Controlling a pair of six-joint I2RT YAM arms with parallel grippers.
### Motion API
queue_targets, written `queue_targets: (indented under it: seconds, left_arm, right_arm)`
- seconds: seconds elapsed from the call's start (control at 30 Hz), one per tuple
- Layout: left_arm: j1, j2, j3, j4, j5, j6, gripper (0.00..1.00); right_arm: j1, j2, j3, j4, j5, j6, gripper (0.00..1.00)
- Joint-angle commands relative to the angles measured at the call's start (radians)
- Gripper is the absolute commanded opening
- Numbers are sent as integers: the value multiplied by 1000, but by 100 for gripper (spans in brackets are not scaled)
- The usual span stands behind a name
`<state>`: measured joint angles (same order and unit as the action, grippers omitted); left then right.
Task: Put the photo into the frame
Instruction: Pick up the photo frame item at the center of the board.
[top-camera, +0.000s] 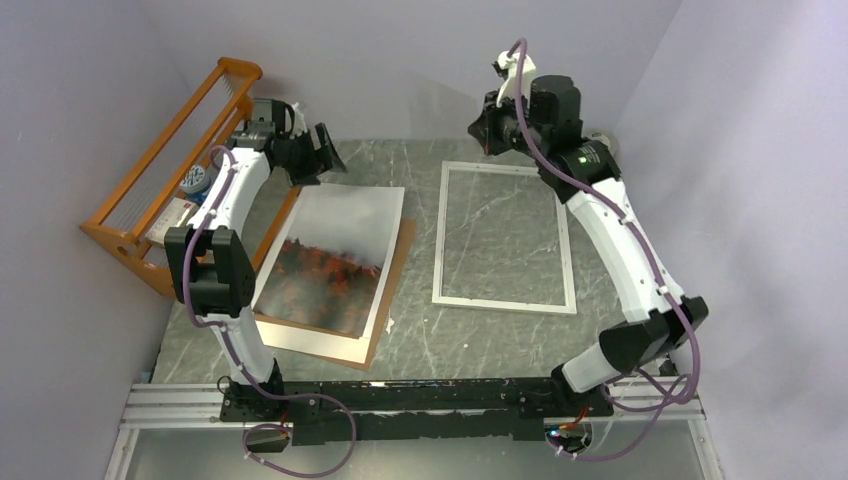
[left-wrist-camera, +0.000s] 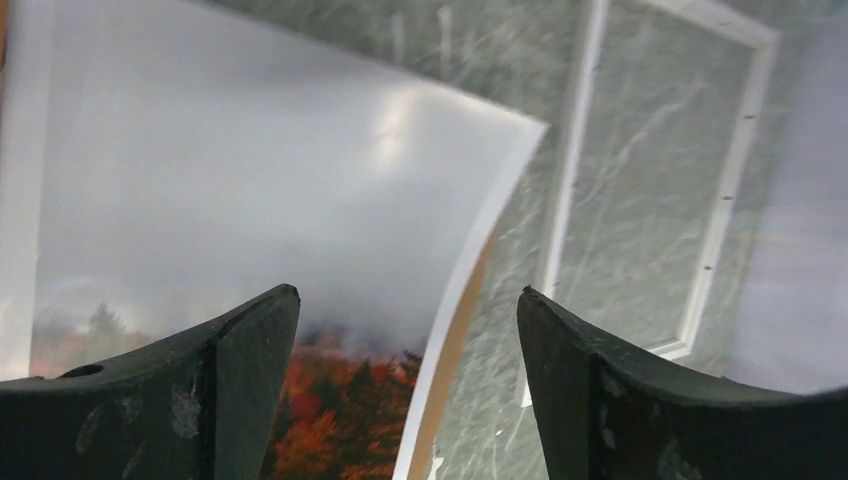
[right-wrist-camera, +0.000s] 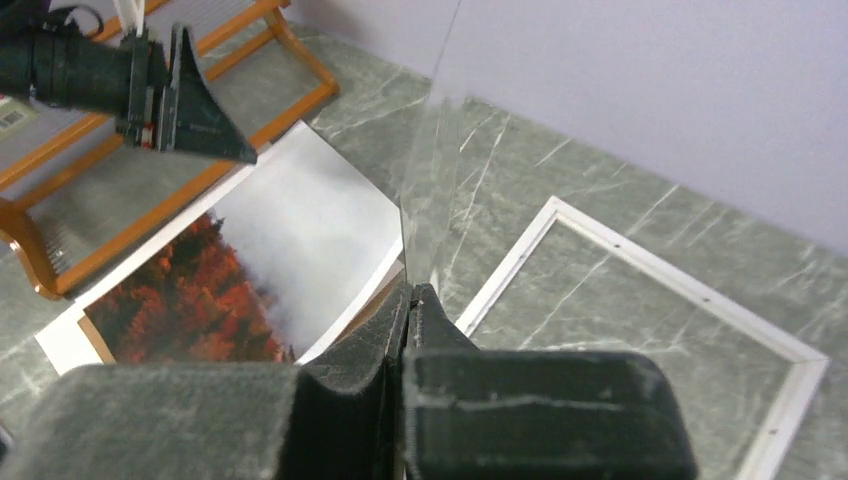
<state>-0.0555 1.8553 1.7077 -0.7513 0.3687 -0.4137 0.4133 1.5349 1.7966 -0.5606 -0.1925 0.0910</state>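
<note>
a: position of the photo?

b: flat on a brown backing board, at 9 o'clock from the frame and apart from it. curled up at the far corner nearest the frame.

a: pointing which way?

b: long axis from about 1 o'clock down to 7 o'clock in the top view. grey sky at the far end, red trees at the near end. skewed against the frame, whose long axis sits closer to 12 to 6.

a: grippers?

b: left gripper spread wide, holding nothing, hovering over the photo's far edge. right gripper pinched tight on the right-hand edge of a clear pane, holding it up in the air near the frame's far edge.

a: likely trouble?

b: probably a crease or a slide, with thin paper lying loose on the board and only a curled corner to pinch. also a crooked fit if carried across without turning to match the frame. and a pane gripped by one thin edge, so liable to swing or slip.
</note>
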Motion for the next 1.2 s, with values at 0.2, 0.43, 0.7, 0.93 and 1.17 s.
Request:
queue_targets:
  seconds: [0.2, 0.43, 0.7, 0.93, 1.17]
  left_arm:
    - [2, -23, 159, 204, 285, 53, 88]
    - [2, -146, 62, 438, 503, 69, 93]
    - [2, -323, -126, 636, 623, 38, 94]
    - [2, -393, -200, 558, 681, 63, 94]
    - [17, -461, -229, 567, 668, 79, 94]
  right_arm:
    - [-7, -214, 38, 19, -166, -221, 0]
    - [-7, -278, 67, 65, -290, -196, 0]
    - [-7, -302, 95, 112, -361, -164, 0]
    - [-8, -317, 130, 122, -471, -138, 0]
    - [-7, -324, 138, 166, -521, -93, 0]
